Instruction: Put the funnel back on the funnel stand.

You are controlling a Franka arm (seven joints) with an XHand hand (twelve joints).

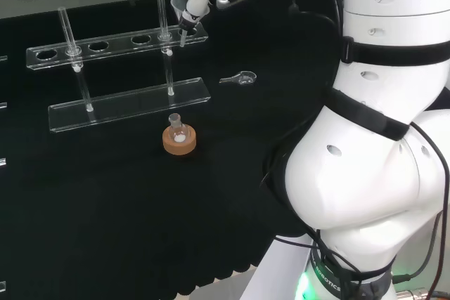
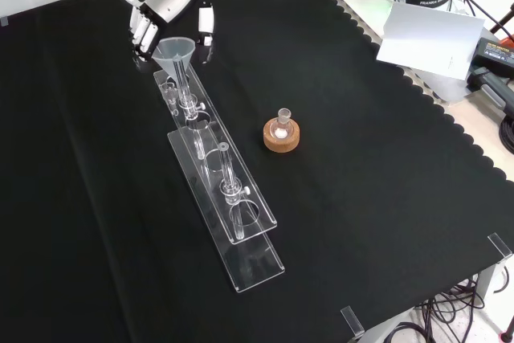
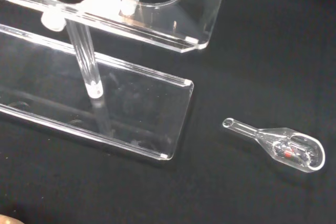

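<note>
Over the funnel stand's end hole, the hand pinches the funnel tilted.

Funnel stand: runs near to far, left of centre in the front view. Funnel: at its far end, stem in the end hole, hand just beyond. Flask on cork ring: right of stand. Small glass piece: head view, right of stand.
</note>
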